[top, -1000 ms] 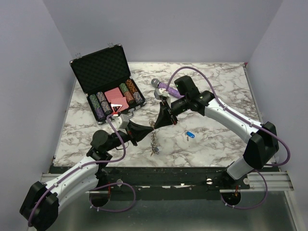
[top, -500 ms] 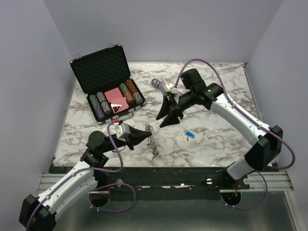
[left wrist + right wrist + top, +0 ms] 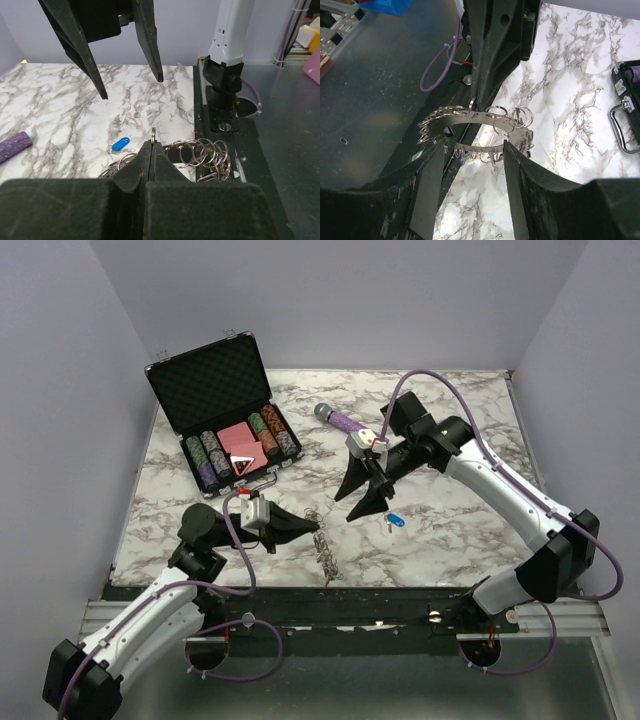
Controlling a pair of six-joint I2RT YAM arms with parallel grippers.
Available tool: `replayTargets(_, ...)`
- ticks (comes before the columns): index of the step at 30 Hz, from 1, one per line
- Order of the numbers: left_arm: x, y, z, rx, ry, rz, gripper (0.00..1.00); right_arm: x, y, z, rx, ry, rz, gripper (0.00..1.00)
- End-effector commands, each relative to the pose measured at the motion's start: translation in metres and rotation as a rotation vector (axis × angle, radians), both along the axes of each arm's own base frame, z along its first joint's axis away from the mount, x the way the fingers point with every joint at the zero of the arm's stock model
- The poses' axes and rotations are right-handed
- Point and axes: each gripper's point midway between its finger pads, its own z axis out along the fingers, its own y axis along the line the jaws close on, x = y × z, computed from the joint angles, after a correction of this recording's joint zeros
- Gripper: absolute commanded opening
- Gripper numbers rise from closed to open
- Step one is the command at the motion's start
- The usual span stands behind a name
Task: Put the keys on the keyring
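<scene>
The left arm (image 3: 140,625) reaches forward from its base and stays well above the table, with its forearm angled toward the middle of the table. The left gripper (image 3: 312,527) points to the right with its jaws pressed flat together. In its own wrist view it seems to pinch one small loop of the keyring (image 3: 465,122) at the very tips. The right arm (image 3: 500,485) stretches in from the right side with its wrist tipped downward. The right gripper (image 3: 357,502) has its fingers spread wide and holds nothing. Its tips point down toward the left gripper, near it but apart.
</scene>
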Motion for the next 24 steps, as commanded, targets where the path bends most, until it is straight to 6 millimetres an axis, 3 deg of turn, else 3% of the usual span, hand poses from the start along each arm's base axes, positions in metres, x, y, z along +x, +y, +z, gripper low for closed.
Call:
replayTargets(1, -0.011, -0.001, 0.032, -0.061, -0.031, -0.097, 0.0, -0.019, -0.009, 0.012, 0.047, -0.002, 0.046, 0.59)
replayTargets(9, 0.015, -0.009, 0.031, 0.004, 0.136, -0.02, 0.0, -0.001, 0.003, -0.001, -0.052, -0.016, -0.057, 0.57)
replayTargets(14, 0.027, -0.009, 0.029, 0.022, 0.201, 0.042, 0.0, 0.011, 0.007, 0.002, -0.109, -0.025, -0.113, 0.57)
replayTargets(24, 0.04, -0.01, 0.029, 0.027, 0.264, 0.105, 0.0, 0.007, 0.019, -0.008, -0.207, 0.033, -0.12, 0.54)
